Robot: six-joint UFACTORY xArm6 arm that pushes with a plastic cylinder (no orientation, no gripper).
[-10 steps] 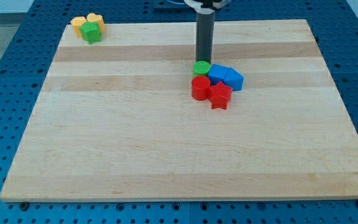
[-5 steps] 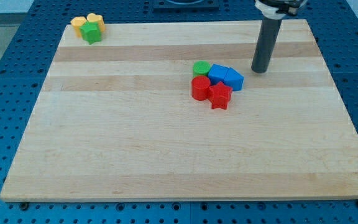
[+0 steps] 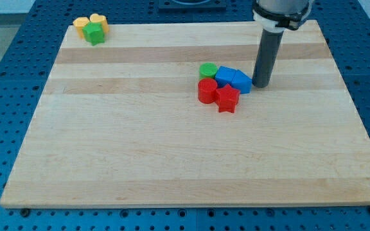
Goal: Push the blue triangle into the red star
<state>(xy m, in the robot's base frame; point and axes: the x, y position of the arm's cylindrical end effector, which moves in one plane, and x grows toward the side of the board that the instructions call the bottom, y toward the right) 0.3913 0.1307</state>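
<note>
The blue triangle (image 3: pixel 241 81) lies near the board's middle, right of centre, at the right end of a tight cluster. The red star (image 3: pixel 227 97) lies just below and left of it, touching or almost touching. My tip (image 3: pixel 261 84) stands on the board right beside the blue triangle's right edge, about touching it. A second blue block (image 3: pixel 225 76) sits against the triangle's left side.
A green cylinder (image 3: pixel 207 70) and a red cylinder (image 3: pixel 207 90) complete the cluster on its left. At the board's top left corner sit two yellow blocks (image 3: pixel 81 24) and a green block (image 3: pixel 95 33). The wooden board (image 3: pixel 172 147) lies on a blue pegboard.
My tip moved from above the green cylinder over to the cluster's right, then came down and left to the blue triangle's right edge. The blocks have not visibly moved.
</note>
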